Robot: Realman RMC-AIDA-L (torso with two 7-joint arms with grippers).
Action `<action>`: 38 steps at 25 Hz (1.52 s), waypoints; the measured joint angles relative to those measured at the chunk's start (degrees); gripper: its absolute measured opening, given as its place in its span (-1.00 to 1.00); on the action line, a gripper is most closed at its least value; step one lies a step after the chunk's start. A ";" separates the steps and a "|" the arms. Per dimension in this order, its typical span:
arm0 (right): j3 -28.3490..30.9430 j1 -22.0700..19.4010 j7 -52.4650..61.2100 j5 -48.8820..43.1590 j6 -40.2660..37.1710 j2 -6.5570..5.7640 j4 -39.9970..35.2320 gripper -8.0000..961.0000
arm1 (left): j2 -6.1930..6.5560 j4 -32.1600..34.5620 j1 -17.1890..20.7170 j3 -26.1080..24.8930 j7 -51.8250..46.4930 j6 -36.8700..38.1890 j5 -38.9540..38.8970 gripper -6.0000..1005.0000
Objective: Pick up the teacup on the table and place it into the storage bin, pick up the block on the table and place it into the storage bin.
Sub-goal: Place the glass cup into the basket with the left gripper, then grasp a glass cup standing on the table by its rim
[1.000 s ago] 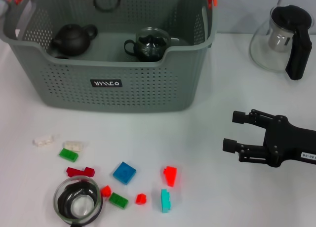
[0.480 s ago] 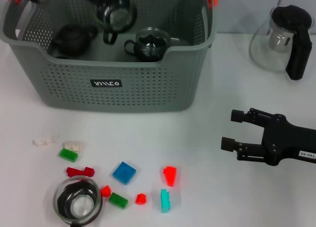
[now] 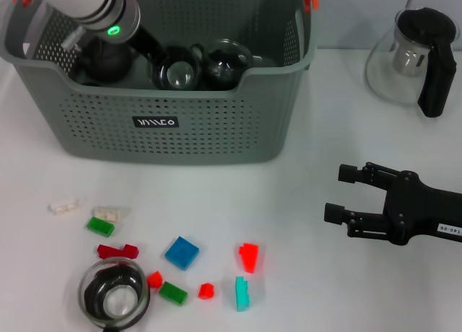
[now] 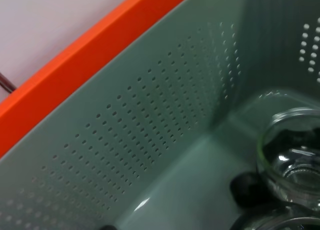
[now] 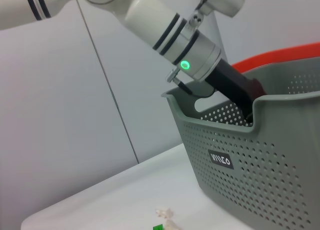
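My left arm reaches down into the grey storage bin (image 3: 274,71). Its black left gripper (image 3: 164,59) is shut on a glass teacup (image 3: 179,73) held low inside the bin, beside a second dark-lined cup (image 3: 225,60). In the left wrist view the bin's perforated wall (image 4: 150,140) fills the frame, with a glass cup (image 4: 295,155) at its floor. Another glass teacup (image 3: 113,296) stands on the table at the front left. A blue block (image 3: 182,252) lies beside it. My right gripper (image 3: 341,193) hovers open over the table's right side, with nothing between its fingers.
Red (image 3: 249,256), teal (image 3: 242,292), green (image 3: 100,226) and white (image 3: 63,206) blocks lie scattered in front of the bin. A dark teapot (image 3: 101,61) sits in the bin behind my left arm. A glass teapot (image 3: 411,58) with a black handle stands at the back right.
My left arm has come down into the bin, carrying the glass teacup from above the rim to near the bin floor. The right arm has barely moved.
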 joint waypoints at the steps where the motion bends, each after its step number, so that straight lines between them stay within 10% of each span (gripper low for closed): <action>1: 0.00 0.00 0.00 0.00 0.00 0.01 0.00 0.93 | -0.03 -0.20 0.09 0.17 0.04 -0.29 0.02 -0.91; 15: 0.00 -0.08 0.10 0.00 -0.15 -0.05 0.03 0.93 | -0.35 4.55 1.03 -1.29 -0.22 3.86 -0.12 -0.81; 17: 0.01 -0.07 0.15 0.00 -0.14 -0.11 0.04 0.93 | -1.19 10.33 2.84 -3.29 0.71 7.38 -1.48 -0.52; 21: 0.00 -0.04 0.18 0.00 -0.07 -0.15 0.07 0.93 | -4.67 29.14 11.20 -15.98 10.29 16.51 -16.54 -0.17; 24: 0.00 -0.10 0.18 0.00 -0.01 -0.14 0.07 0.93 | -3.69 34.49 15.68 -25.73 17.64 25.62 -36.37 0.04; 30: 0.00 -0.02 0.18 0.02 0.01 -0.13 0.07 0.93 | 1.65 15.13 20.49 -42.77 36.99 47.96 -61.93 0.41; 38: 0.00 0.28 0.45 0.03 0.03 -0.30 0.02 0.93 | -0.33 7.91 29.41 -48.02 54.29 57.60 -54.00 0.41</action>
